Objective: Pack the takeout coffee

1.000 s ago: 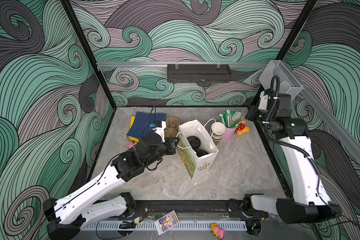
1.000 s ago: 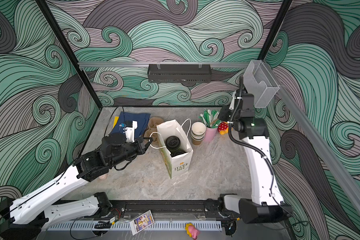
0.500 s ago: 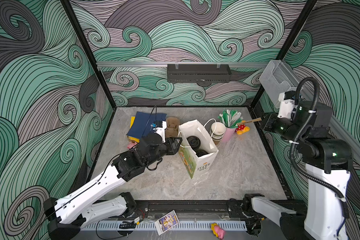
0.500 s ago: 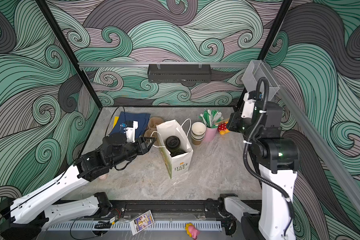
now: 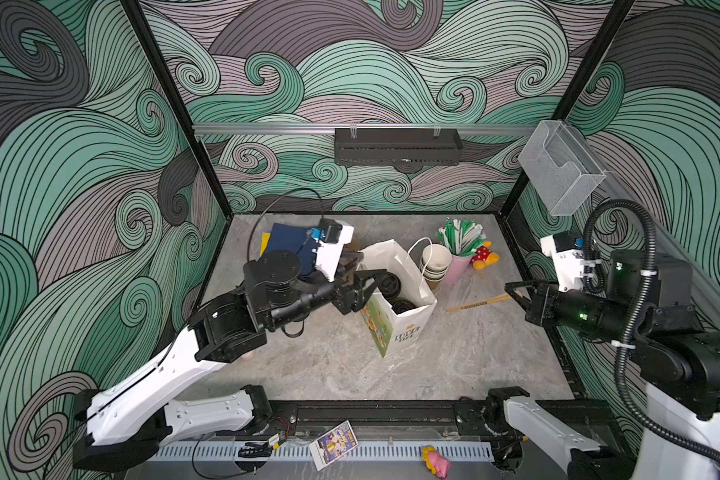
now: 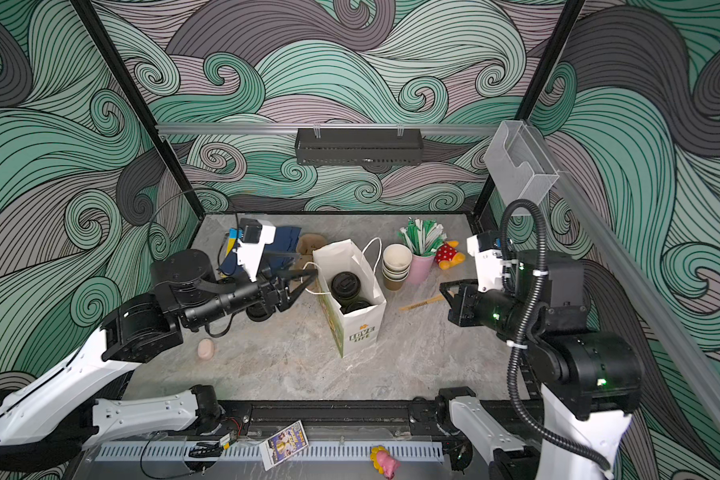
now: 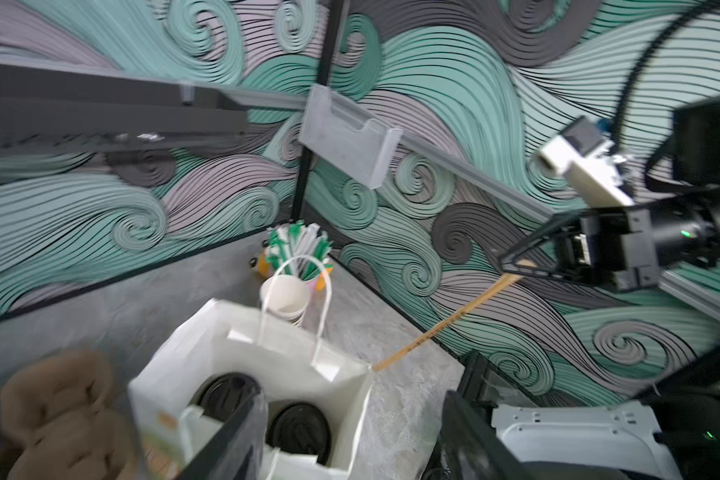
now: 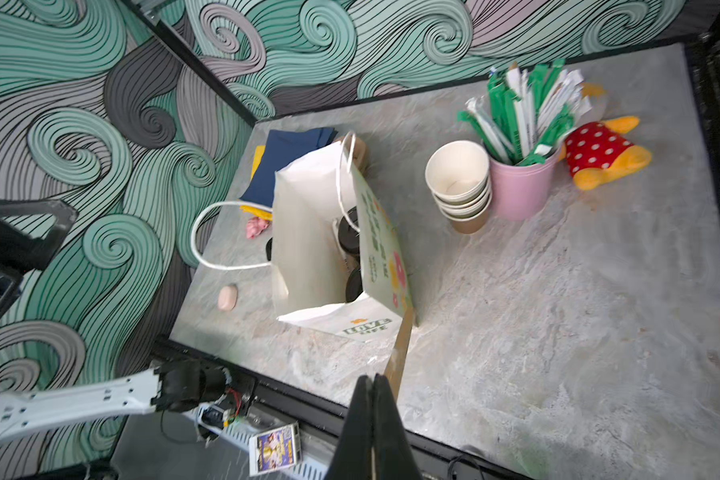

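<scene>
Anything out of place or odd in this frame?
Nothing spilled. Stray clutter unrelated to coffee: a red polka-dot plush beside the pink straw cup, a pink lump on the table, and a picture card lying on the front rail.

In both top views the scene is looked down on steeply from high above its front edge. Nearly the whole of it is shared: the paper bag [image 5: 404, 328] is placed slightly right of centre in a top view, the paper bag [image 6: 360, 332] at centre in a top view. The left wrist view is taken close over the bag's mouth, facing the right gripper [image 7: 508, 262]. The right wrist view is taken from farther off, downward across the tabletop [image 8: 558, 311]. Paper bag, pink straw cup [image 8: 520, 187] and wooden stick [image 7: 445, 320] are shared by all.
</scene>
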